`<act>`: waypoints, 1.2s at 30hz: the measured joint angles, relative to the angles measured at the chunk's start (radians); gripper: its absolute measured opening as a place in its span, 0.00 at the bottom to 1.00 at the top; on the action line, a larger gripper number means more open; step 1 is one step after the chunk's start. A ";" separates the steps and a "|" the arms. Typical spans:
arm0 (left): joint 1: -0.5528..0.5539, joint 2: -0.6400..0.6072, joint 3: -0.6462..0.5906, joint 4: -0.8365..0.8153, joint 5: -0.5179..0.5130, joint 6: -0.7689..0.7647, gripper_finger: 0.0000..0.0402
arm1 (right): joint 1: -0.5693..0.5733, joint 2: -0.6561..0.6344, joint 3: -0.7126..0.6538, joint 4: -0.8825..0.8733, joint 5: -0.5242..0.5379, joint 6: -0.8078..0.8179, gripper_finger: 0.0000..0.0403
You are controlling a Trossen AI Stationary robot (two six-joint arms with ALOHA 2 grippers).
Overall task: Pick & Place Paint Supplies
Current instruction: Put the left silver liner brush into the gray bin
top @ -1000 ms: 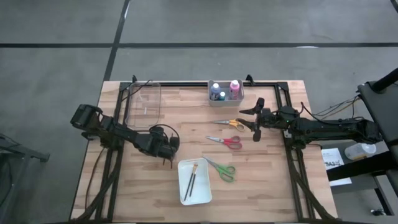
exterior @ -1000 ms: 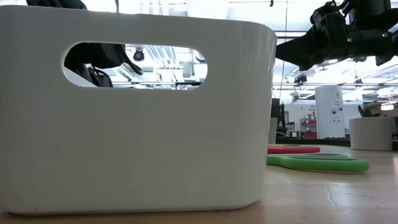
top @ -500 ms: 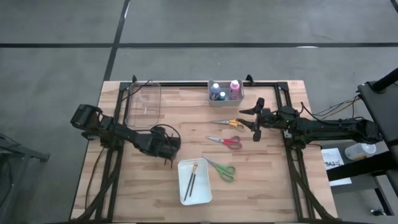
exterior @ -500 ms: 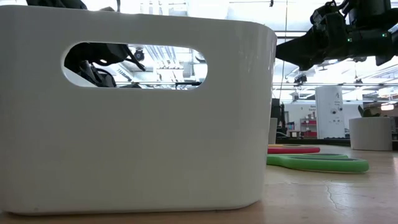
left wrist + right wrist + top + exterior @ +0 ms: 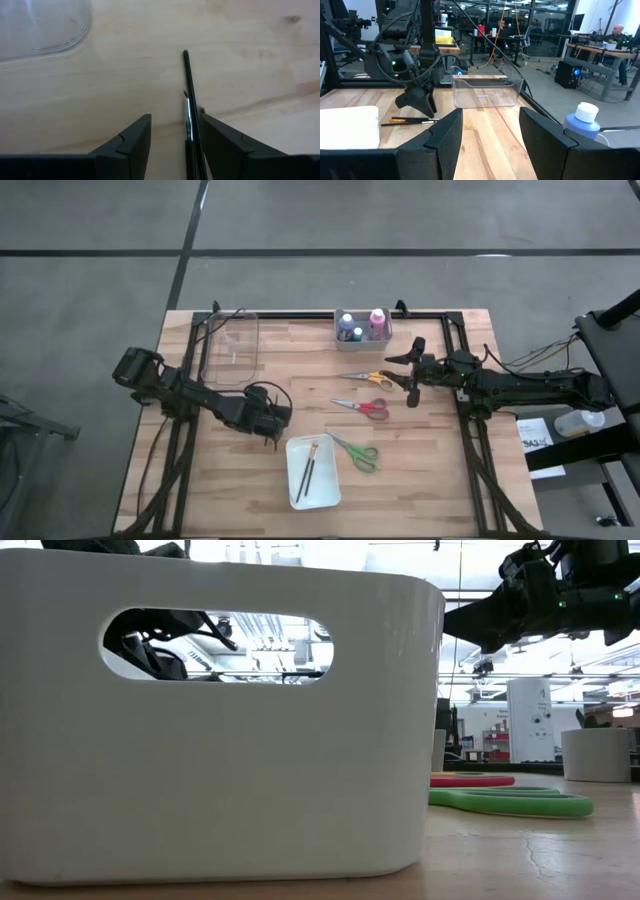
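Wooden table: left gripper open astride a brush, which points straight to its 12 o'clock.

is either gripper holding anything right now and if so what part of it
Nothing is held. The left gripper is open over a thin dark brush that lies between its fingers on the table. The right gripper is open and empty.

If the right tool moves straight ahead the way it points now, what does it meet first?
Probably the clear plastic bin across the table; the wood between looks free. The right tool is open, and depth is hard to judge.
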 joint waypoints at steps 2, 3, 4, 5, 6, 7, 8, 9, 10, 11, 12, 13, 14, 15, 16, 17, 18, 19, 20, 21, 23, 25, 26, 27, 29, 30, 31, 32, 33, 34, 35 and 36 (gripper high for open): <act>-0.007 -0.002 0.020 -0.039 0.000 -0.002 0.44 | 0.000 0.000 0.000 0.000 0.000 0.000 0.48; -0.009 -0.002 0.032 -0.055 0.000 -0.003 0.44 | 0.000 0.000 0.000 0.000 0.000 0.000 0.48; -0.011 -0.002 0.042 -0.066 -0.002 -0.003 0.44 | 0.000 0.000 0.000 0.000 0.000 0.000 0.48; -0.013 -0.002 0.049 -0.069 -0.005 -0.003 0.44 | 0.000 0.000 0.000 0.000 0.000 0.000 0.48; -0.016 -0.002 0.052 -0.070 -0.006 0.000 0.44 | 0.000 0.000 0.000 0.000 0.000 0.000 0.48; -0.019 -0.002 0.052 -0.070 -0.008 0.005 0.44 | 0.000 0.000 0.000 0.000 0.000 0.000 0.48; -0.022 0.001 0.052 -0.071 -0.008 0.007 0.44 | 0.000 0.000 0.000 0.000 0.000 0.000 0.48; -0.026 0.005 0.052 -0.070 -0.008 0.008 0.44 | 0.000 0.000 0.000 0.000 0.000 0.000 0.48; -0.030 0.010 0.051 -0.069 -0.008 0.008 0.44 | 0.001 0.000 0.000 0.000 0.000 0.000 0.48; -0.034 0.014 0.048 -0.065 -0.007 0.007 0.44 | 0.001 0.000 0.000 0.000 0.000 0.000 0.48; -0.036 0.017 0.045 -0.064 -0.006 0.000 0.44 | 0.001 0.000 0.000 0.000 0.000 0.000 0.48; -0.038 0.019 0.042 -0.064 -0.004 -0.008 0.44 | 0.001 0.000 0.000 0.000 0.000 0.000 0.48; -0.039 0.020 0.041 -0.064 -0.003 -0.017 0.44 | 0.001 0.000 0.000 0.000 0.000 0.000 0.48; -0.039 0.020 0.041 -0.062 -0.004 -0.019 0.44 | 0.001 0.000 0.000 0.000 0.000 0.000 0.48; -0.039 0.020 0.041 -0.059 -0.004 -0.018 0.44 | 0.001 0.000 0.000 0.000 0.000 0.000 0.48; -0.039 0.020 0.041 -0.058 -0.004 -0.017 0.44 | 0.001 0.000 0.000 0.000 0.000 0.000 0.48; -0.039 0.020 0.041 -0.058 -0.004 -0.017 0.44 | 0.001 0.000 0.000 0.000 0.000 0.000 0.48; -0.039 0.020 0.041 -0.059 -0.004 -0.015 0.44 | 0.001 0.000 0.000 0.000 0.000 0.000 0.48; -0.039 0.020 0.041 -0.058 -0.004 -0.005 0.43 | 0.001 0.000 0.000 0.000 0.000 0.000 0.48; -0.039 0.020 0.041 -0.055 -0.004 0.006 0.43 | 0.001 0.000 0.000 0.000 0.000 0.000 0.48; -0.039 0.029 0.041 -0.055 -0.004 0.016 0.43 | 0.001 0.000 0.000 0.000 0.000 0.000 0.48; -0.039 0.041 0.040 -0.051 -0.003 0.016 0.43 | 0.001 0.000 0.000 0.000 0.000 0.000 0.48; -0.039 0.048 0.040 -0.045 -0.002 0.016 0.43 | 0.001 0.000 0.000 0.000 0.000 0.000 0.48; -0.039 0.058 0.040 -0.040 0.000 0.019 0.43 | 0.001 0.000 0.000 0.000 0.000 0.000 0.48; -0.039 0.076 0.042 -0.028 0.006 0.028 0.43 | 0.001 0.000 0.000 0.000 0.000 0.000 0.48; -0.039 0.084 0.043 -0.029 0.005 0.030 0.43 | 0.001 0.000 0.000 0.000 0.000 0.000 0.48; -0.040 0.090 0.044 -0.026 0.003 0.030 0.43 | 0.001 0.000 0.000 0.000 0.000 0.000 0.48; -0.040 0.093 0.044 -0.024 0.003 0.030 0.43 | 0.001 0.000 0.000 0.000 0.000 0.000 0.48; -0.040 0.096 0.044 -0.021 0.004 0.030 0.43 | 0.001 0.000 0.000 0.000 0.000 0.000 0.48; -0.040 0.097 0.044 -0.019 0.004 0.030 0.43 | 0.001 0.000 0.000 0.000 0.000 0.000 0.48; -0.040 0.097 0.044 -0.018 0.004 0.030 0.43 | 0.001 0.000 0.000 0.000 0.000 0.000 0.48; -0.040 0.097 0.044 -0.017 0.006 0.030 0.43 | 0.001 0.000 0.000 0.000 0.000 0.000 0.48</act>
